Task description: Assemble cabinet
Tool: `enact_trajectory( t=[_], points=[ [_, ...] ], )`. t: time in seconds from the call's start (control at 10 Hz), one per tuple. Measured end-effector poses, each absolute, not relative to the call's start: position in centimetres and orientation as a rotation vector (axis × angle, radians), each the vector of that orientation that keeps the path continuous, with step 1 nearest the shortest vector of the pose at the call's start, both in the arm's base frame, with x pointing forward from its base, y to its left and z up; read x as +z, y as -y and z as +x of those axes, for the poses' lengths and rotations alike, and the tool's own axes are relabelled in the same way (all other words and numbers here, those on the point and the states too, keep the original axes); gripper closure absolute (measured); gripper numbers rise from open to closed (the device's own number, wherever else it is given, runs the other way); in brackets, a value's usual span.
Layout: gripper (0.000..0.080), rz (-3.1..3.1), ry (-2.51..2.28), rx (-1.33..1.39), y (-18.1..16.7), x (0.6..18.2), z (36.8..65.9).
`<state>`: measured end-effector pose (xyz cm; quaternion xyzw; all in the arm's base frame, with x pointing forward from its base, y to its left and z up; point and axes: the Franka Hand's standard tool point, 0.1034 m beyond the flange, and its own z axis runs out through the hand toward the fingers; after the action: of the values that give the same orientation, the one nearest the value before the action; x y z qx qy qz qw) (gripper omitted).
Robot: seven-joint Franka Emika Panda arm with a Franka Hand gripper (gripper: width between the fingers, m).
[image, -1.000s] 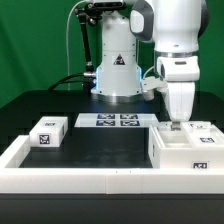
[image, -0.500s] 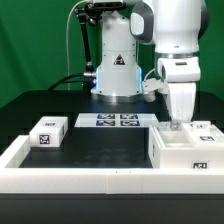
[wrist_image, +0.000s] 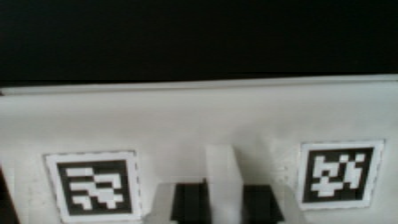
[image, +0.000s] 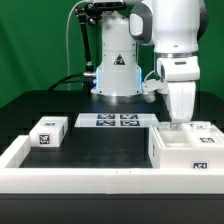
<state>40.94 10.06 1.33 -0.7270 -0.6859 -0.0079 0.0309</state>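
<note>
The cabinet [image: 186, 148] is a large white tagged box at the exterior view's right, against the white rail. My gripper [image: 178, 121] points straight down onto a separate white panel just behind the cabinet. In the wrist view this panel [wrist_image: 196, 120] fills the lower two thirds, with two square tags. My two dark fingers [wrist_image: 180, 203] stand on either side of a thin white upright part of it. The gripper [wrist_image: 221, 188] is closed against that part. A small white tagged block [image: 47, 132] lies apart at the exterior view's left.
The marker board [image: 116, 121] lies flat in front of the robot's base. A long low white rail [image: 80, 178] runs along the front and up the left side. The table top is black, with green walls behind.
</note>
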Motion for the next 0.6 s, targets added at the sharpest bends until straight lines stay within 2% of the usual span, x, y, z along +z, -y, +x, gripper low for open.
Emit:
enact_trajectory(
  t=[0.2, 0.6],
  points=[
    [0.0731, -2.242, 2.113, -0.022, -10.0, 1.5, 40.9],
    [0.0731, -2.268, 2.140, 0.021, -9.4, 5.0, 40.9]
  ],
)
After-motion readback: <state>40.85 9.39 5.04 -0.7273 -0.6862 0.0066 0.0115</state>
